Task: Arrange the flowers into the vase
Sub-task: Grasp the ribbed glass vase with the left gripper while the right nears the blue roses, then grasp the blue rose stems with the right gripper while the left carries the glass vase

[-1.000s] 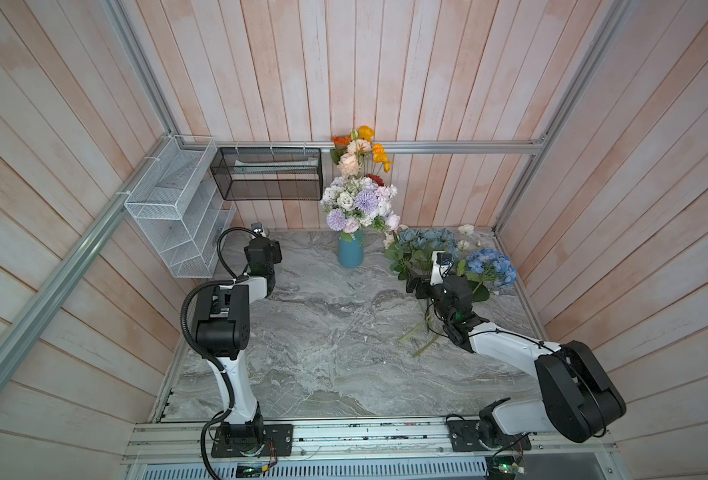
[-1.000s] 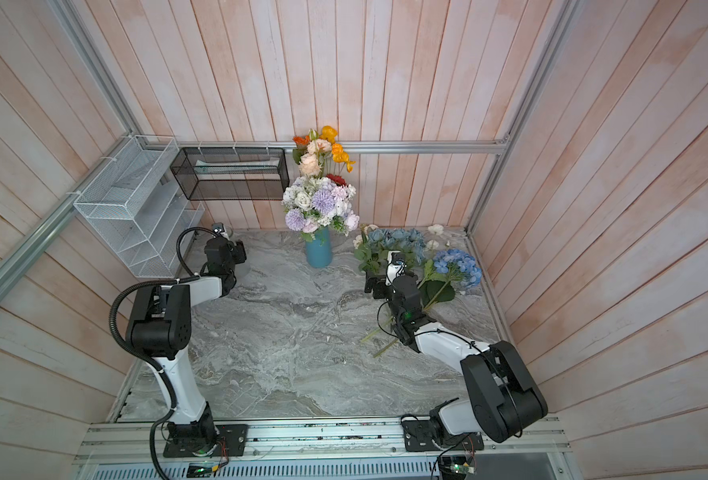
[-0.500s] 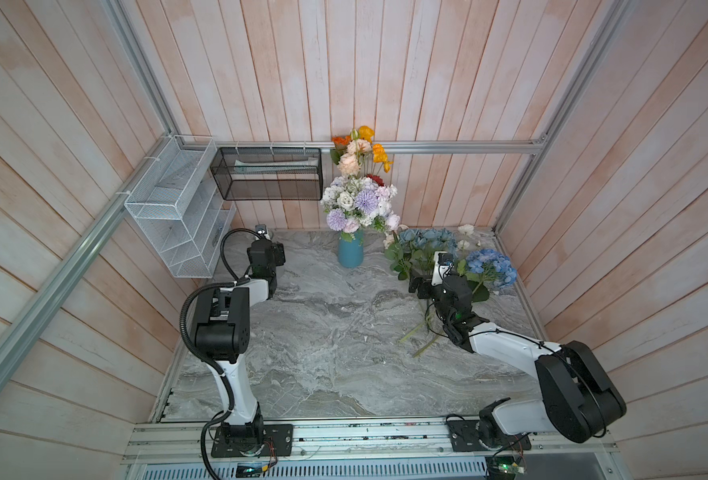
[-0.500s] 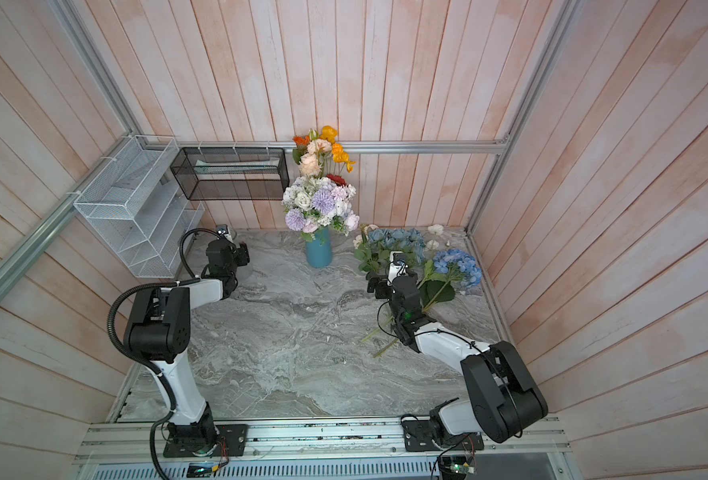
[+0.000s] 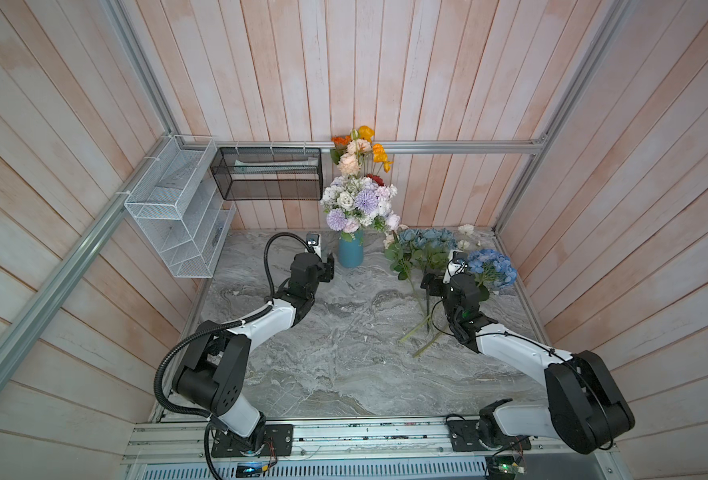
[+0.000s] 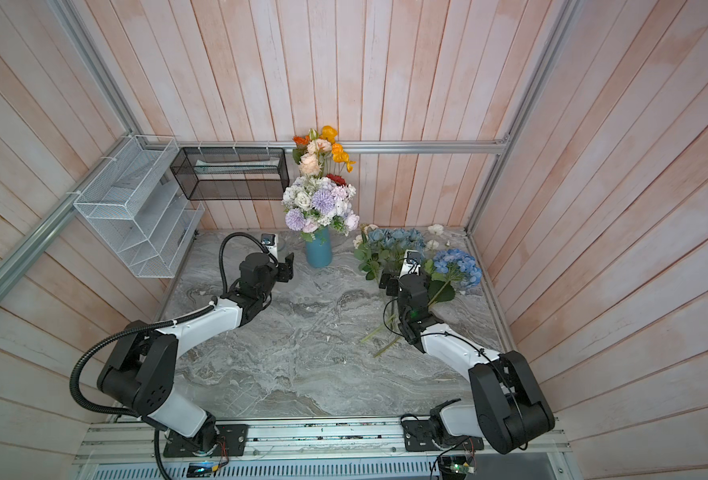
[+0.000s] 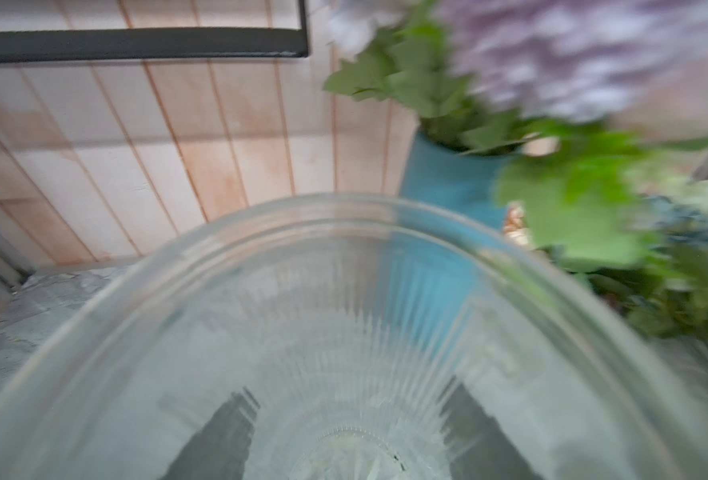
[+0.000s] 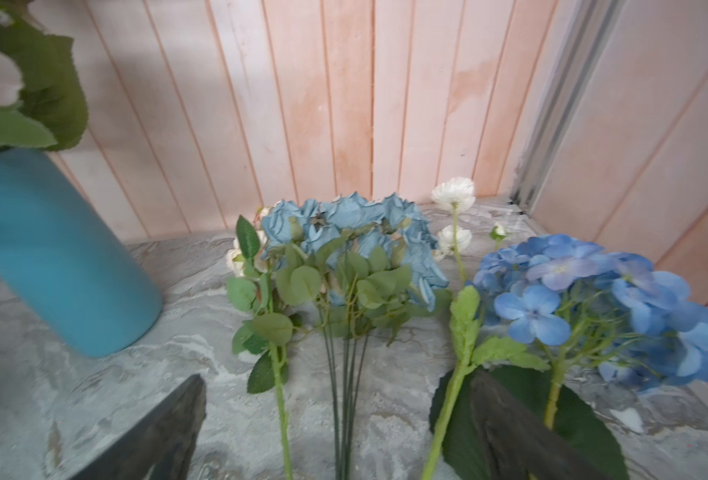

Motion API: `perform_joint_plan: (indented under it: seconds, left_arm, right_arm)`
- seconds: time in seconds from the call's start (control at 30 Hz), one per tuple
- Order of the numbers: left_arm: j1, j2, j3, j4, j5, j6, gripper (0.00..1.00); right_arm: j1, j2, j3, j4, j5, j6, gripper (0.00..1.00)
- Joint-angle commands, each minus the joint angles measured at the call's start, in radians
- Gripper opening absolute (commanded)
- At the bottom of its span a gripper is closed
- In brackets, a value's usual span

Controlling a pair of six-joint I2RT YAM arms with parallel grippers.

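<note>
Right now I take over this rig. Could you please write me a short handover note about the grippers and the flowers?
Left gripper: shut on the clear glass vase, which looks empty, close beside the blue vase.
Right gripper: open, holding nothing, well above the stems of the loose flowers.
Done: the blue vase holds a full bouquet.
Left: the dusty blue cluster, the bright blue hydrangea and the small white blooms lie on the table, on its right side. None is in the glass vase yet.
</note>
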Motion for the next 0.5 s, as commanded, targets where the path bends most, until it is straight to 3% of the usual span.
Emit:
perform_joint_plan:
  seconds: [0.0, 0.27, 0.47]
  left_arm:
    - [-0.101, -0.070, -0.019, -0.012, -0.084, -0.053, 0.00]
    - [-0.313, -0.136, -0.094, -0.008, -0.227, -0.168, 0.00]
    - [-0.381, -0.094, -0.118, 0.030, -0.256, -0.151, 0.00]
  right_arm:
    - [-0.067, -0.018, 0.010, -0.106, -0.001, 0.068, 0.98]
    - [-0.187, -0.014, 0.032, -0.208, -0.057, 0.143, 0.98]
    - [-0.232, -0.027, 0.031, -0.226, -0.140, 0.171, 0.98]
